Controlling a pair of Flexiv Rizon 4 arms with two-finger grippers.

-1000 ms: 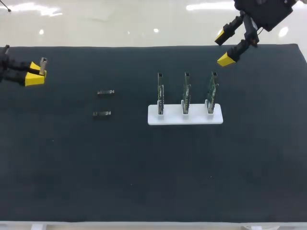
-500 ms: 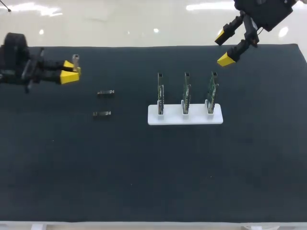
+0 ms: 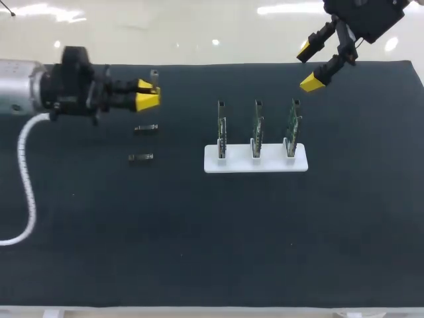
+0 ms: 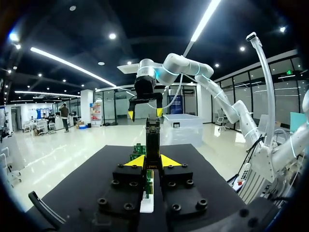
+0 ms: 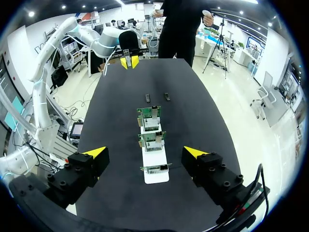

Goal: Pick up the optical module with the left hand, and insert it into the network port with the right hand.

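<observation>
My left gripper is above the table's back left, shut on a small metal optical module that sticks up past its yellow tips. In the left wrist view the module stands upright between the fingers of that gripper. Ahead of it is a white stand with three upright circuit boards that carry the network ports. My right gripper hangs open above the table's back right, behind the stand, with nothing between its fingers. In its own view this gripper looks down on the boards.
Two more modules lie flat on the black mat, one just in front of my left gripper, the other nearer the front. Both lie left of the stand.
My left arm has swept rightward from the table's left edge, carrying the module, and is now behind the two loose modules. My right arm has stayed still.
</observation>
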